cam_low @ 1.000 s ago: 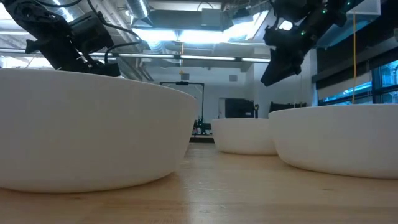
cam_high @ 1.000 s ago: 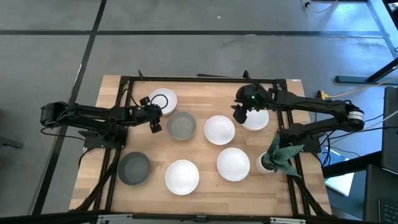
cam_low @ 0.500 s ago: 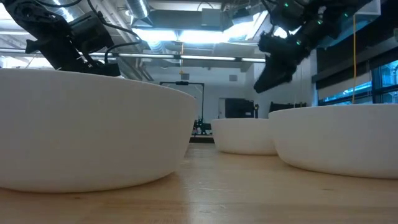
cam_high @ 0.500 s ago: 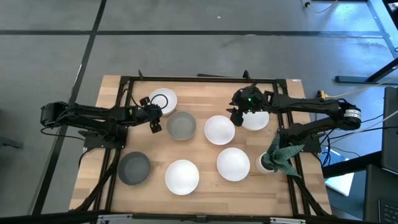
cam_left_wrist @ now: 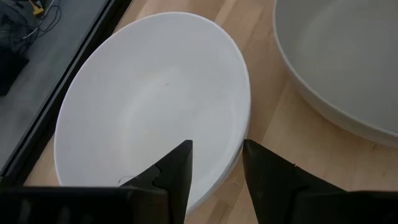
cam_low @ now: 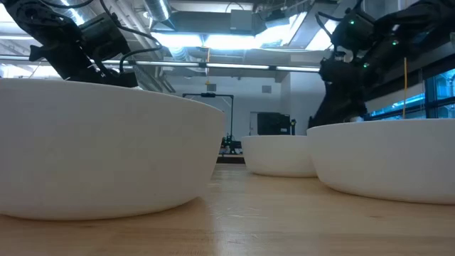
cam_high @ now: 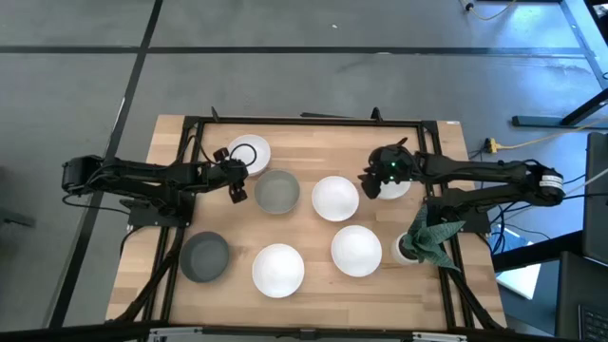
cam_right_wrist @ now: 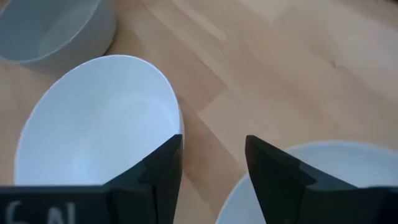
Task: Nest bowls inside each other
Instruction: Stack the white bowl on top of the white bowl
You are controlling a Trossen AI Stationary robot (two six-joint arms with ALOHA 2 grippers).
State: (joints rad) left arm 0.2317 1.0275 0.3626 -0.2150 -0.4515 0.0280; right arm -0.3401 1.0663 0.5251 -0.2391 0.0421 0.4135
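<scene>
Seven bowls spread singly over the wooden table [cam_high: 304, 275], none nested yet. Far-right white bowl [cam_high: 392, 186] half hidden in the high view under the right gripper [cam_high: 370, 180]; only the right wrist view shows its rim just ahead of the parted, empty fingers [cam_right_wrist: 163, 163], with the middle white bowl [cam_right_wrist: 99, 127] on the other side and bare wood in the gap. Grey bowl [cam_high: 277, 192] just beside the left gripper [cam_high: 234, 174]. Far-left white bowl [cam_high: 249, 152] directly below it: left wrist view alone reveals open, empty fingers [cam_left_wrist: 175, 169] straddling that rim. Low view crowded by two near white bowls [cam_low: 106, 142], both arms raised behind. Second grey bowl [cam_high: 205, 256] well apart from either gripper.
</scene>
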